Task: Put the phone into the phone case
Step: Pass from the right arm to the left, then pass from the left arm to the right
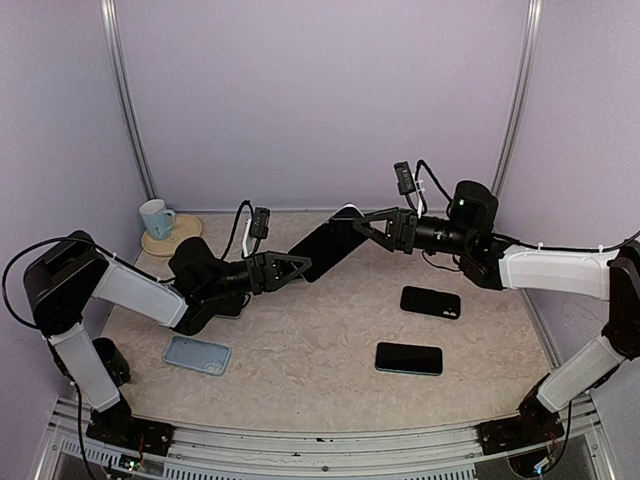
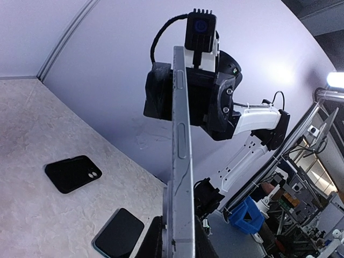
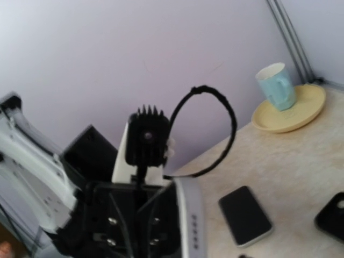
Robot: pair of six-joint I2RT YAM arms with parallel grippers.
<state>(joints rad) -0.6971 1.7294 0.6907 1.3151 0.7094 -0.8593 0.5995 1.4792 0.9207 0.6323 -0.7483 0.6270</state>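
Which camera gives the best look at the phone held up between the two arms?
The top external view: the phone shows its dark face, with the left gripper and right gripper at its ends. Both wrist views show only its thin silver edge.

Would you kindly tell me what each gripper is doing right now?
Left gripper: closed on one end of the phone, held in the air.
Right gripper: opening at the same phone's other end.
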